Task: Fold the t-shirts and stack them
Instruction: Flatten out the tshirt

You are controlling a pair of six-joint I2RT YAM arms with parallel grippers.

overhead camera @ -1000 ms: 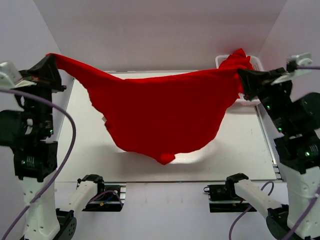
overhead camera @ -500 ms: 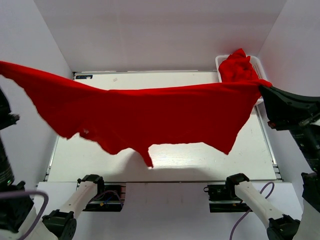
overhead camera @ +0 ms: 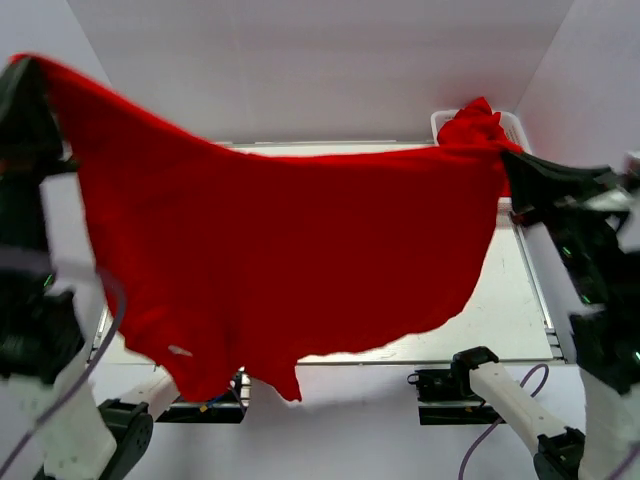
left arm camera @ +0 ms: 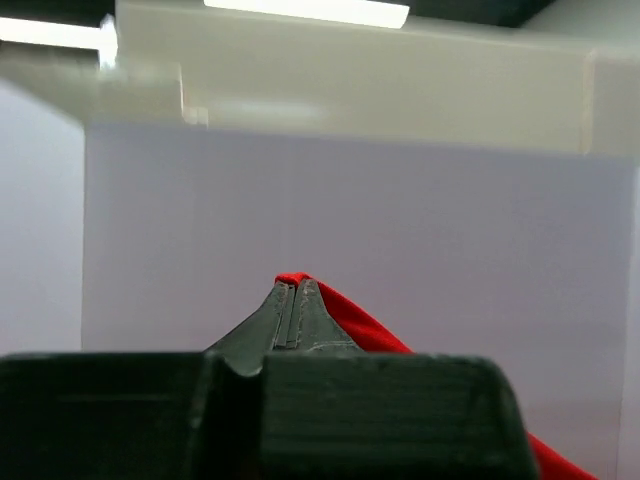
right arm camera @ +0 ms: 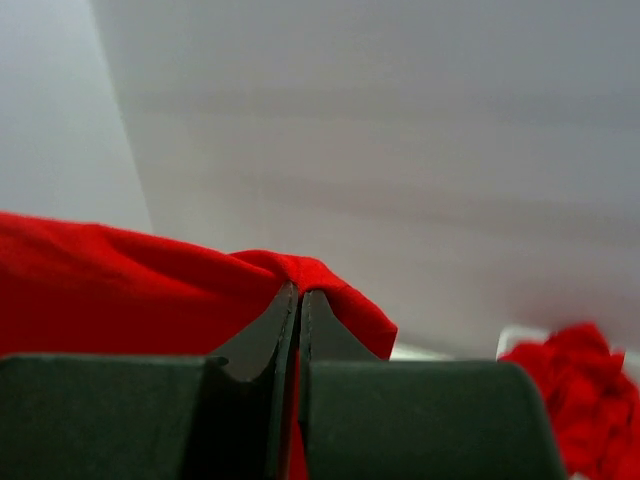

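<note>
1. Tabletop (overhead camera: 510,300), pale and flat, lies beneath everything; only its right part and far edge show, the rest is hidden behind hanging cloth.
2. Red t-shirt (overhead camera: 280,250), plain, hangs in the air between the two arms like washing on a line; its top edge is pulled fairly straight, its lower edge droops unevenly; held this way, I judge, to open it out flat before it is laid down for folding.
3. White basket (overhead camera: 516,124) sits at the far right corner; a crumpled heap of red t-shirts (overhead camera: 478,120) fills it, probably waiting their turn.
4. Left gripper (left arm camera: 293,290), raised high on the left; fingers pressed together on one end of the shirt's top edge.
5. Right gripper (right arm camera: 299,297), lower, near the basket; fingers pinched tight on the opposite end, red fabric bunched over the tips.
</note>
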